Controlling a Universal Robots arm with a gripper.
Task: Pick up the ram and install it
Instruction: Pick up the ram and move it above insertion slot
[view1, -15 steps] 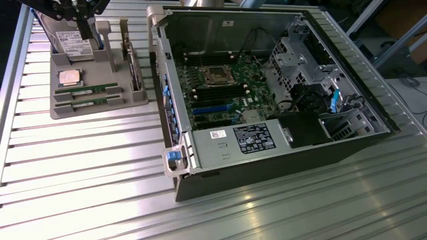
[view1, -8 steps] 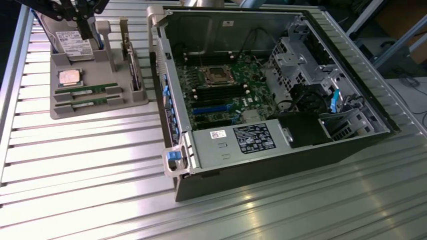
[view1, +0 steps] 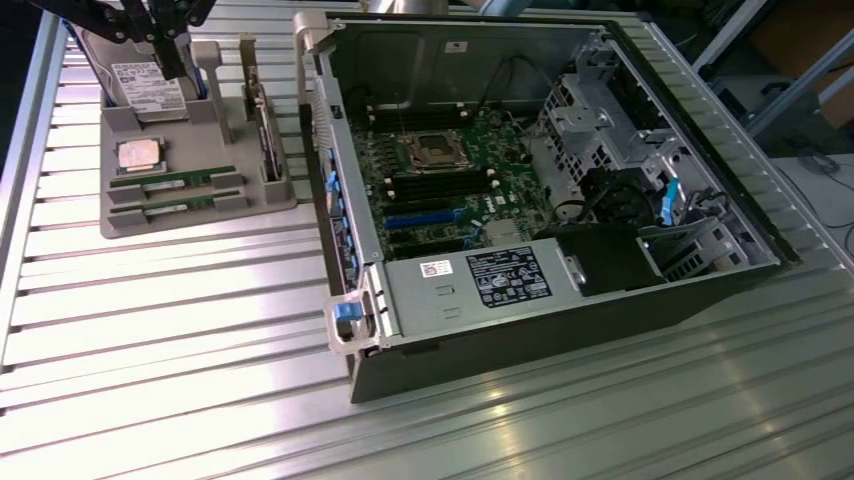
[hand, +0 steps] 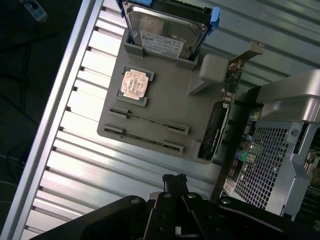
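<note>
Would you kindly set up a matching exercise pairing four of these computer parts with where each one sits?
1. hard drive
2. processor chip
3. ram sticks
4. power supply

a. inside the open computer case
b. side by side in long slots of the tray
c. flat in the tray's square recess
d. upright at the tray's end

Pairs: 1-d, 2-c, 3-b, 4-a

Ram sticks (view1: 174, 183) lie low by one edge of the grey tray (view1: 200, 226), open from above. Hard drive (view1: 147, 85) stands tall at the opposite edge. Expansion card (view1: 271, 130) stands upright along the edge beside the case wall (view1: 324, 150). Worktop (view1: 174, 330) past the sticks is open slats.
</note>
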